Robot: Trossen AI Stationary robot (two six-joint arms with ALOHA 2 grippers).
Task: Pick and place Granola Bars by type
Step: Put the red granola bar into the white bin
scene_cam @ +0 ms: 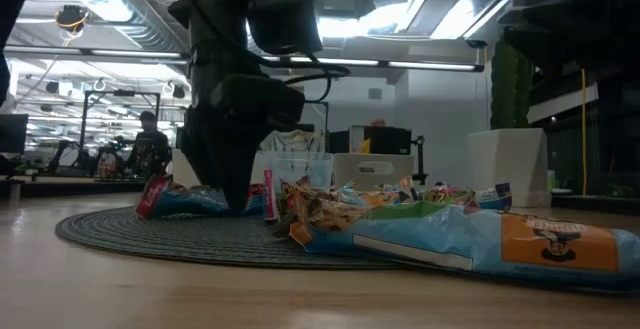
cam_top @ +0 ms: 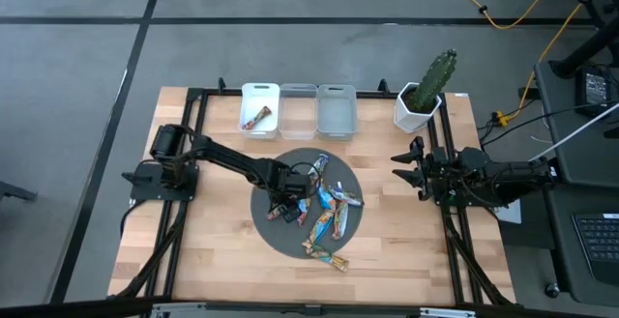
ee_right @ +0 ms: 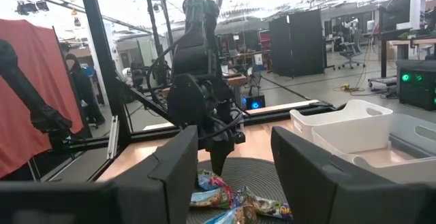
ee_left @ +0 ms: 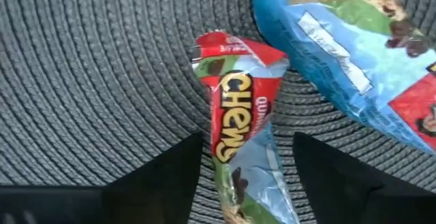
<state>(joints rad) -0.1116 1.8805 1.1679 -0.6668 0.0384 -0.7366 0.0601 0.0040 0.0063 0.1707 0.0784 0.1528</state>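
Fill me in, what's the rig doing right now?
It's sorting granola bars into bins. The left gripper is down on the round grey mat, its open fingers straddling a red-topped bar that still lies on the mat, not yet clamped. The rest of the pile sits beside it, with one bar spilling onto the wood. One bar already lies in the left white bin; the other two bins look empty. The right gripper is parked open at the table's right edge.
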